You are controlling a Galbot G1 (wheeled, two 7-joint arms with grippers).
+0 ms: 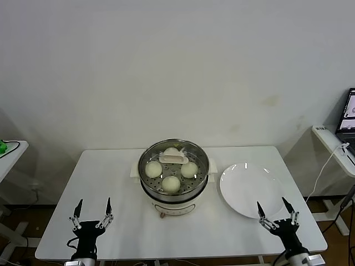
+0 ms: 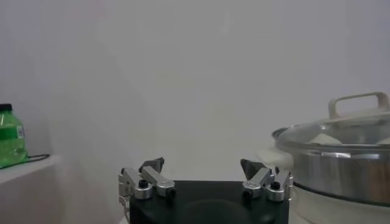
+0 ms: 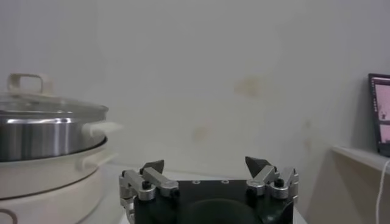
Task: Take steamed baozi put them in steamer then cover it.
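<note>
The steel steamer (image 1: 174, 191) stands mid-table on its cream-white base. The clear glass cover (image 1: 194, 153) with its cream-white bar handle (image 1: 173, 158) lies on top of it. Through the glass I see baozi inside: one at the left (image 1: 153, 168), one at the front (image 1: 171, 183), one at the right (image 1: 189, 169), and one at the back (image 1: 171, 151) partly behind the handle. My left gripper (image 1: 94, 206) is open and empty at the front left. My right gripper (image 1: 274, 207) is open and empty at the front right. The covered steamer also shows in the left wrist view (image 2: 341, 167) and the right wrist view (image 3: 46, 137).
An empty white plate (image 1: 250, 189) lies right of the steamer, just behind my right gripper. A side table with a green bottle (image 2: 10, 136) stands far left. A shelf with a screen (image 1: 348, 113) and a hanging white cable (image 1: 324, 166) stands far right.
</note>
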